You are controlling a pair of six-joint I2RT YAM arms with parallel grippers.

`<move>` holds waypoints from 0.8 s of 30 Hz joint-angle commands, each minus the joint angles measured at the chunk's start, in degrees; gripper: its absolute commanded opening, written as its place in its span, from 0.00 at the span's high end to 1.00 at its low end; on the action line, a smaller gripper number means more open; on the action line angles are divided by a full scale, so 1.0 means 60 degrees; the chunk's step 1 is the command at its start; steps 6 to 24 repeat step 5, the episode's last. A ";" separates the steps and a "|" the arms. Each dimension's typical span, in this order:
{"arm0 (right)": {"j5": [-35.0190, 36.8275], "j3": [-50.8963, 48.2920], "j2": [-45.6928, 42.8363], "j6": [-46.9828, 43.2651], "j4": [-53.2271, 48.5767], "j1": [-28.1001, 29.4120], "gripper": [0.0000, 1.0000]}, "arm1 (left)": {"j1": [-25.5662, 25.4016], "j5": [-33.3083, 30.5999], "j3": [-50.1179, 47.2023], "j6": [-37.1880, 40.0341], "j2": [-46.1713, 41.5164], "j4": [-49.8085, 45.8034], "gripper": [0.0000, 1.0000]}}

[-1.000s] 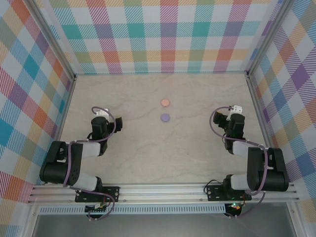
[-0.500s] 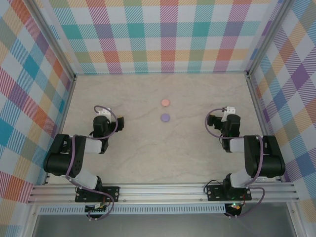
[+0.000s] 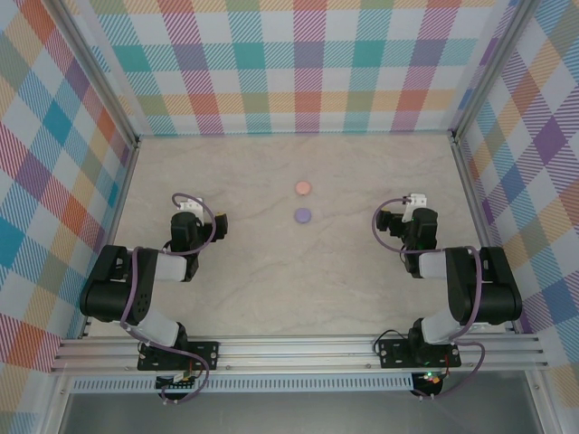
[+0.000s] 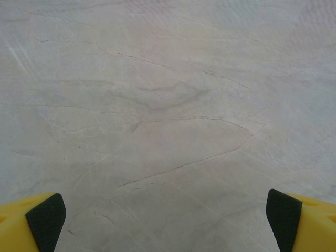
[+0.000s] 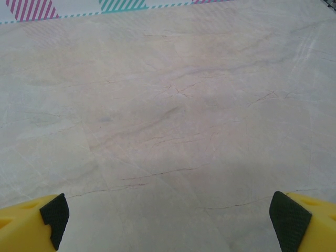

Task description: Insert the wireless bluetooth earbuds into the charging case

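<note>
Two coin-like discs lie mid-table, a salmon-pink disc (image 3: 303, 188) and, just nearer, a purple disc (image 3: 302, 215). At this size I cannot tell whether either is the charging case. The earbuds are hidden or out of view. My left gripper (image 3: 201, 224) rests low at the left, well left of the discs. In its wrist view the left gripper (image 4: 165, 223) is open, with only bare table between the yellow fingertips (image 4: 44, 220). My right gripper (image 3: 407, 224) sits low at the right, equally far from the discs. The right gripper (image 5: 167, 223) is open over bare table.
The table (image 3: 271, 271) is pale marble-patterned, walled on three sides by plaid panels (image 3: 308, 63). A strip of that wall (image 5: 105, 6) shows in the right wrist view. Aluminium rails (image 3: 298, 348) run along the near edge by the arm bases.
The left gripper has barely moved. The right gripper has shifted a little to the left. The discs have not moved.
</note>
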 commanded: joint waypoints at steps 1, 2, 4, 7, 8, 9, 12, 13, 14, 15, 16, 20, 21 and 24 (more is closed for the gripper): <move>-0.0111 0.0201 -0.0018 -0.0128 0.0240 0.0009 0.00 | 0.0165 -0.0012 0.0205 -0.0012 0.0019 0.0097 0.00; -0.0110 0.0201 -0.0020 -0.0128 0.0240 0.0006 0.00 | 0.0165 -0.0012 0.0205 -0.0017 0.0019 0.0098 0.00; -0.0103 0.0201 -0.0020 -0.0128 0.0239 0.0008 0.00 | 0.0165 -0.0021 0.0203 -0.0016 0.0019 0.0105 0.00; -0.0107 0.0201 -0.0020 -0.0128 0.0240 0.0010 0.00 | 0.0165 -0.0018 0.0209 -0.0015 0.0022 0.0107 0.00; -0.0107 0.0201 -0.0020 -0.0128 0.0240 0.0010 0.00 | 0.0165 -0.0018 0.0209 -0.0015 0.0022 0.0107 0.00; -0.0107 0.0201 -0.0020 -0.0128 0.0240 0.0010 0.00 | 0.0165 -0.0018 0.0209 -0.0015 0.0022 0.0107 0.00; -0.0107 0.0201 -0.0020 -0.0128 0.0240 0.0010 0.00 | 0.0165 -0.0018 0.0209 -0.0015 0.0022 0.0107 0.00; -0.0107 0.0201 -0.0020 -0.0128 0.0240 0.0010 0.00 | 0.0165 -0.0018 0.0209 -0.0015 0.0022 0.0107 0.00; -0.0107 0.0201 -0.0020 -0.0128 0.0240 0.0010 0.00 | 0.0165 -0.0018 0.0209 -0.0015 0.0022 0.0107 0.00; -0.0107 0.0201 -0.0020 -0.0128 0.0240 0.0010 0.00 | 0.0165 -0.0018 0.0209 -0.0015 0.0022 0.0107 0.00; -0.0107 0.0201 -0.0020 -0.0128 0.0240 0.0010 0.00 | 0.0165 -0.0018 0.0209 -0.0015 0.0022 0.0107 0.00; -0.0107 0.0201 -0.0020 -0.0128 0.0240 0.0010 0.00 | 0.0165 -0.0018 0.0209 -0.0015 0.0022 0.0107 0.00; -0.0107 0.0201 -0.0020 -0.0128 0.0240 0.0010 0.00 | 0.0165 -0.0018 0.0209 -0.0015 0.0022 0.0107 0.00; -0.0107 0.0201 -0.0020 -0.0128 0.0240 0.0010 0.00 | 0.0165 -0.0018 0.0209 -0.0015 0.0022 0.0107 0.00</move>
